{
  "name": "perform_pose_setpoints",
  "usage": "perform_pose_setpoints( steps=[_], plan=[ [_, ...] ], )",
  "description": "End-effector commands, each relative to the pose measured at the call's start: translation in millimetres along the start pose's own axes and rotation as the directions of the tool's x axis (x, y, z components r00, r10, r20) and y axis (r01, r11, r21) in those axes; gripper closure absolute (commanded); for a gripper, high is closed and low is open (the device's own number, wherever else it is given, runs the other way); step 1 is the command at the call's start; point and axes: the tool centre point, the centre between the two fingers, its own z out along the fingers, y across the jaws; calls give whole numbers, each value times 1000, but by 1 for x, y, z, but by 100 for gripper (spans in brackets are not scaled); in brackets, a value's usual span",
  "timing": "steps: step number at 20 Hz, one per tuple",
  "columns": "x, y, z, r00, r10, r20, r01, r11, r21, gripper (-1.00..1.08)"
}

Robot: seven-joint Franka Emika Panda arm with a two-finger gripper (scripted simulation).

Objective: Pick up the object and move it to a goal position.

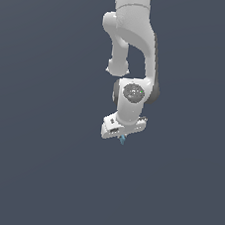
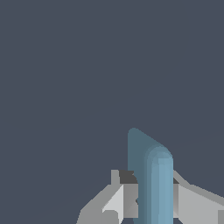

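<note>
1 arm [image 1: 135, 42], 1 end effector [image 1: 123, 138], 1 light-blue object [image 2: 153, 183]. Arm hangs vertical, wrist pointing down; end effector clamped on object, fingers [image 2: 192, 203] pressing both sides.

1. The Panda arm [image 1: 133, 42] is white, with dark joint bands and a grey speckled disc at the wrist.
2. The gripper [image 1: 122, 137] is white; its fingers [image 2: 120, 203] show pale grey with darker grey pads.
3. The object [image 2: 153, 183] is light blue, unpatterned, darker teal on its shaded side.
4. The background [image 1: 30, 149] is flat slate grey-blue.
</note>
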Motion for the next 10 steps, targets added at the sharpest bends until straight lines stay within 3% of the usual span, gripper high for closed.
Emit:
perform_pose_setpoints(
  steps=[1,10],
  plan=[
    [13,-6,-5,1000,0,0,0,1000,0,108],
    [69,-30,-24,1000,0,0,0,1000,0,108]
  ],
)
